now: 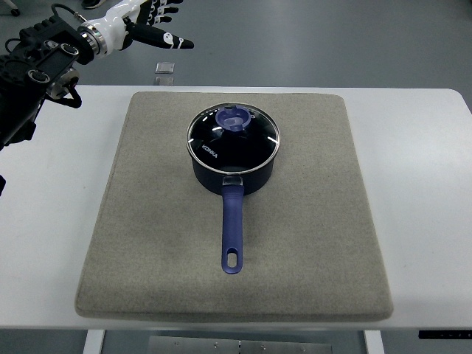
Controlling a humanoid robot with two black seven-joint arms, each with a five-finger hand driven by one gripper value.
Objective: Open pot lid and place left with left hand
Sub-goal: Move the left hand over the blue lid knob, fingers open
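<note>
A white bench (pixel 428 192) carries a large grey mat (pixel 310 243) that covers most of its middle. On the mat, a little toward the far side, stands a dark blue pot (pixel 254 175) with a long blue handle (pixel 232 232) that points toward the near edge of the bench and has a hole at its end. The glass lid (pixel 233 137) sits closed on the pot, with a shiny metal rim around it and a blue knob (pixel 233 118) on top, slightly toward the far side of the lid. White letters show on the lid near its left rim. The left hand (pixel 155 26) is at the top left corner, above the far edge of the bench and well apart from the pot; its arm comes in from the left with black joints and a white wrist. The fingers (pixel 175 41) are black with white parts, stretched out and relaxed, pointing to the right, and they hold nothing. Just beyond the far edge of the mat, on the grey floor (pixel 332 44), lies a small grey square object (pixel 166 68); I cannot tell what it is.
</note>
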